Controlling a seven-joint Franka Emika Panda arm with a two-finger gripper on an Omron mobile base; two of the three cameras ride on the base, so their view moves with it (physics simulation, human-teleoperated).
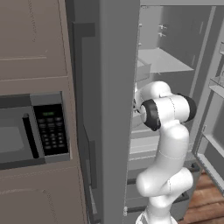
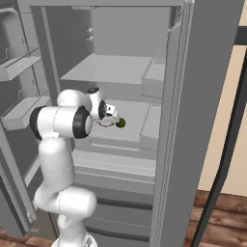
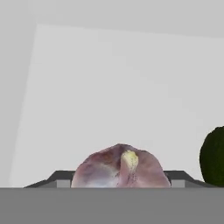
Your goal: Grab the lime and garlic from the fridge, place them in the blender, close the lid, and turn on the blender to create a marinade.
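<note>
jaws spread either side of the garlic [image 3: 120, 168], not yet closed on it. best squeezed squarely across the bulb's widest part, then lifted straight off the fridge [image 2: 116, 67] shelf. lime [image 3: 214, 157] just beside, to the gripper [image 3: 120, 179]'s right; worth not nudging.

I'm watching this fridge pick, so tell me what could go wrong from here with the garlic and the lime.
1. The lime lies close beside the garlic, so the gripper might nudge it and set it rolling on the shelf.
2. The garlic sits low between the gripper's fingertips; the grasp may be shallow and slip.
</note>
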